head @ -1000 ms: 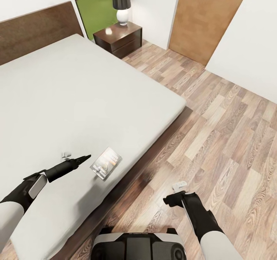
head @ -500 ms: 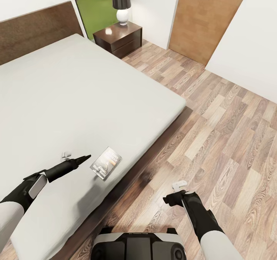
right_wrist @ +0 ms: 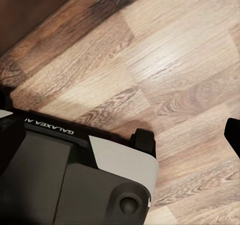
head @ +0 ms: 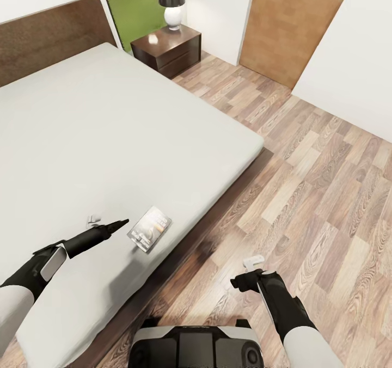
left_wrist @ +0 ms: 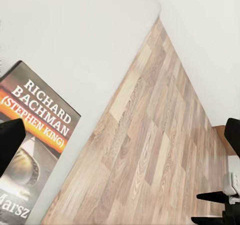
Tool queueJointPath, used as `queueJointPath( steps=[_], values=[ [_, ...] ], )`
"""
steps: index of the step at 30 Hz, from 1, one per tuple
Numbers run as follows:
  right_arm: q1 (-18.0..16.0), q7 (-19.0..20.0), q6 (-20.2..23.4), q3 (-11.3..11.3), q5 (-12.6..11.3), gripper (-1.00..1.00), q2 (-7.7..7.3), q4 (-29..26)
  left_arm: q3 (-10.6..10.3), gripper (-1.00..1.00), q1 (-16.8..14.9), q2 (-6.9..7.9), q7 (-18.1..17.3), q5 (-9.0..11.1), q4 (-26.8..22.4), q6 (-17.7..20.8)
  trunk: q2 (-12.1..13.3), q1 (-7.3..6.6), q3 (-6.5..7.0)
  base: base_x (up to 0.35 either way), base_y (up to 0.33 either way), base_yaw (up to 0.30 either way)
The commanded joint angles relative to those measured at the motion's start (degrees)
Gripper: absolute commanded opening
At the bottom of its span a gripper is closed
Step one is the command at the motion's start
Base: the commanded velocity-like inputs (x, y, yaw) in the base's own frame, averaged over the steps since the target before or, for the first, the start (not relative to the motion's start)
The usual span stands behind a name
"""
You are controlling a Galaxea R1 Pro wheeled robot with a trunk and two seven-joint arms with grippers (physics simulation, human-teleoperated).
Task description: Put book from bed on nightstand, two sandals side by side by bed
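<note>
Head view: I see book [head: 149, 228] flat on bed [head: 109, 139], near its near right edge. My left gripper [head: 107, 222] just left of book, above mattress, empty; how far apart its fingers stand, can't tell. Right gripper [head: 246, 270] over wood floor [head: 305, 194], empty, spread unclear. Nightstand [head: 167, 46] with lamp [head: 172, 0] far off, beside headboard.

Left wrist view: book [left_wrist: 35, 150] cover close, floor [left_wrist: 150, 150] beyond, fingertips [left_wrist: 10, 142] wide apart.

Right wrist view: robot base [right_wrist: 75, 175] over floor [right_wrist: 175, 60], fingertips at frame edges, wide.

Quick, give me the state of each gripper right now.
Left gripper: open, empty, hanging just short of the book on the bed.
Right gripper: open, empty, above the wooden floor.
</note>
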Motion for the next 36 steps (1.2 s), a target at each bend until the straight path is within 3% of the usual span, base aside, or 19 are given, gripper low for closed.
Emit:
queueJointPath(
  steps=[1, 36],
  values=[
    [-0.01, 0.54, 0.17, -0.32, 0.6, 1.0, 0.1, -0.1, -0.34, 1.0, -0.04, 0.08, -0.07, 0.61, -0.01, 0.58, -0.1, 0.03, -0.16, 0.0, 0.0, 0.0],
    [0.03, 0.65, 0.09, -0.1, 0.56, 1.0, 0.34, -0.05, -0.3, 1.0, -0.06, 0.17, -1.51, 0.69, -1.63, 0.96, -0.1, 0.03, -3.42, 0.0, 0.0, 0.0]
  ],
)
